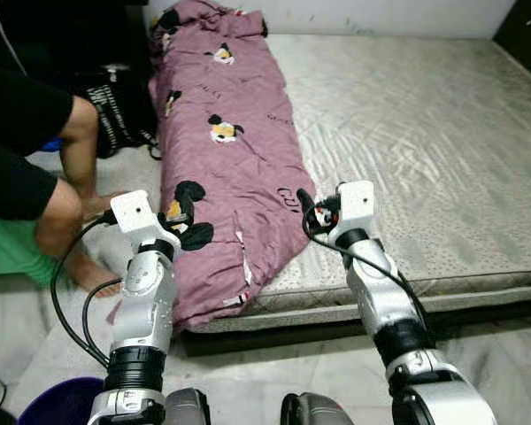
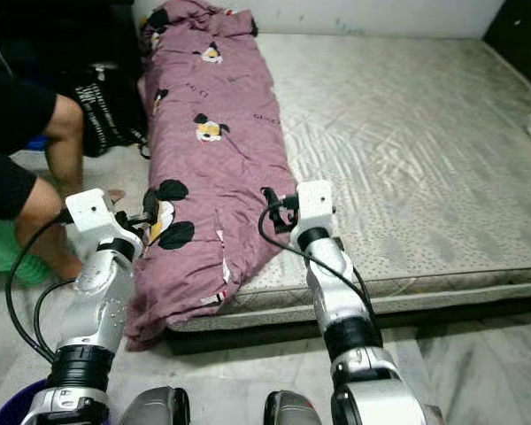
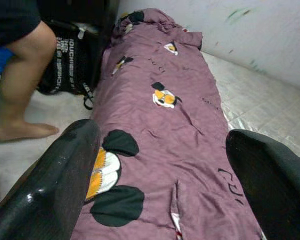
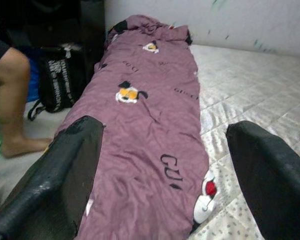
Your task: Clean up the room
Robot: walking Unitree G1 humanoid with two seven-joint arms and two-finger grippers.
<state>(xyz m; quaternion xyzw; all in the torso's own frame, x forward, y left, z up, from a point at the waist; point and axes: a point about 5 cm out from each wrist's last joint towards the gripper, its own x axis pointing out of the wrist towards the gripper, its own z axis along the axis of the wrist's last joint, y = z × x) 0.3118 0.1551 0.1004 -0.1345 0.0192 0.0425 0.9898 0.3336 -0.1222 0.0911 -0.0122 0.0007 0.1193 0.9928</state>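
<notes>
Using the mattress as the marker, a person crouches on the floor off its left side, bare knees bent and a bare foot flat on the pale floor. Behind that leg, against the dark corner by the head of the mattress, sits a black bag with white lettering. Nearer the robot, off the mattress's left foot corner, the rim of a purple tub peeks in at floor level. The left gripper is held over the foot-end left corner of the mattress, above the blanket, its two black fingers spread wide with nothing between them. The blanket, mauve with cartoon mouse prints and dark lettering, lies in a long rumpled strip along the left edge of the mattress, running from the wall at the head down to the foot, where its lower end spills over the mattress edge toward the floor. The right gripper hovers just right of that strip, over the line where blanket meets bare quilted mattress near the foot end; its fingers are also spread wide and hold nothing. Right of the blanket, the grey quilted surface of the mattress lies bare, out to the far side.
</notes>
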